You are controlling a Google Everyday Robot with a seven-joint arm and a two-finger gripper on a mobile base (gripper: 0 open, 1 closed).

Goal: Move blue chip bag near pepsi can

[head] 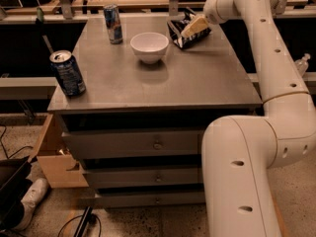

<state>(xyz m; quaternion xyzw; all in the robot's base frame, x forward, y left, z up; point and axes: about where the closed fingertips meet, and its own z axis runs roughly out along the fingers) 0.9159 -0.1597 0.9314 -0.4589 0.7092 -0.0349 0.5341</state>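
The blue chip bag [186,31], dark navy foil with white lettering, lies at the far right of the grey table top [197,83]. My gripper [190,29] reaches over it from the right, its cream fingers [195,25] above the bag. The pepsi can [67,73], stout and dark blue with a silver top, stands upright at the table's front left corner, far from the bag.
A white bowl [149,46] sits between the bag and a slimmer silver-blue can [113,23] at the back left. My white arm [276,83] runs down the table's right side. Drawers [157,145] are below, an open cardboard box [52,157] at the lower left.
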